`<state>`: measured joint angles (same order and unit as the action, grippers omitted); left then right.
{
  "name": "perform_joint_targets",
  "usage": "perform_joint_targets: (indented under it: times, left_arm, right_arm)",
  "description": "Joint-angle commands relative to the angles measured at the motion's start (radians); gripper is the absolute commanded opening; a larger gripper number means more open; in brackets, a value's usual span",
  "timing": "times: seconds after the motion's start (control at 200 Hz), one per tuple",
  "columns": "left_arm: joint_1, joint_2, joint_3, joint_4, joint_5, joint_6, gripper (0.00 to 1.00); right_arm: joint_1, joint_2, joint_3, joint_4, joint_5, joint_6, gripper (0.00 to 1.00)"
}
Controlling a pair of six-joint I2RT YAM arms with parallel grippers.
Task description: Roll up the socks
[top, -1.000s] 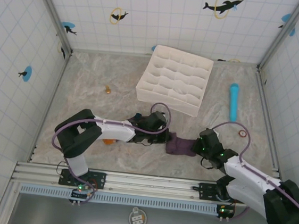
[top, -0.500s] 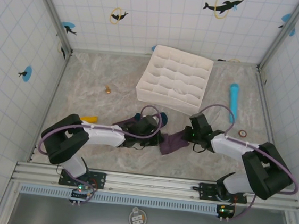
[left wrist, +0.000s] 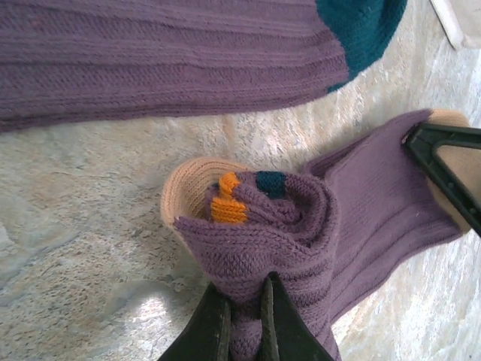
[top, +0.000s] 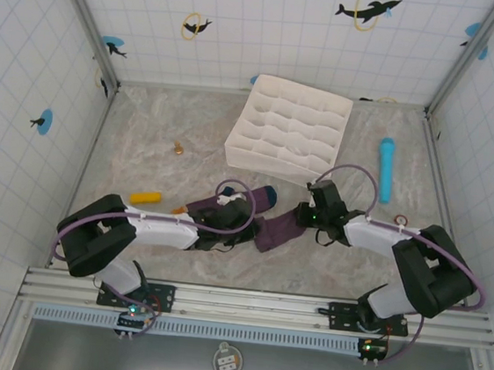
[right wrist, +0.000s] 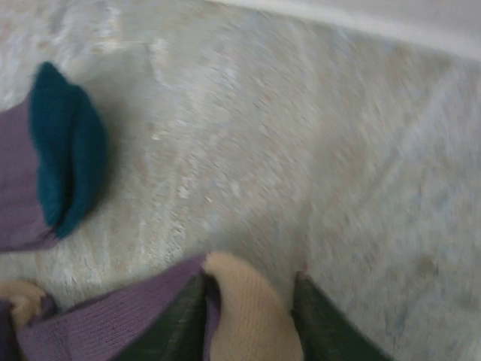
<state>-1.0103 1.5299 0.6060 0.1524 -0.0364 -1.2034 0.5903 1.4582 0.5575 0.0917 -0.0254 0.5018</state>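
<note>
left arm [top: 159,226] and right arm [top: 383,239] built the same: white shell links, bulky black joint housings, rounded black shoulder blocks; purple cable [top: 352,168] loops off each arm from wrist back toward the shoulder; small green light [top: 313,217] on the right wrist housing; black base plates [top: 134,295] at the near edge of the surface; left claw [left wrist: 244,316] has thin black tapered fingers, matte, sharp-edged; right claw [right wrist: 248,316] fingers dark, greenish-black, blurred, wider at the root
</note>
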Motion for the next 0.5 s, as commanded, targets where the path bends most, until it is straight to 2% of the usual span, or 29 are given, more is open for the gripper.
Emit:
perform_joint_targets:
  times: [0.0, 0.045, 0.125, 0.29, 0.495]
  left_arm:
    - [-0.005, 0.002, -0.026, -0.125, -0.07, -0.051, 0.0]
    - [-0.005, 0.003, -0.021, -0.128, -0.071, -0.054, 0.0]
    - [-0.007, 0.007, -0.013, -0.13, -0.065, -0.058, 0.0]
    - [-0.007, 0.003, 0.001, -0.141, -0.047, -0.068, 0.0]
    - [-0.008, -0.001, 0.023, -0.166, -0.04, -0.09, 0.0]
  right_arm:
    - [0.014, -0.051, 0.064, -0.005, 0.021, -0.08, 0.49]
    - [0.019, -0.081, 0.068, -0.008, 0.034, -0.1, 0.59]
    - [0.039, -0.146, 0.069, -0.062, 0.07, -0.126, 0.71]
    - [0.135, -0.314, 0.001, -0.099, 0.177, -0.166, 0.75]
    - [0.415, -0.515, -0.177, -0.07, 0.465, -0.174, 0.78]
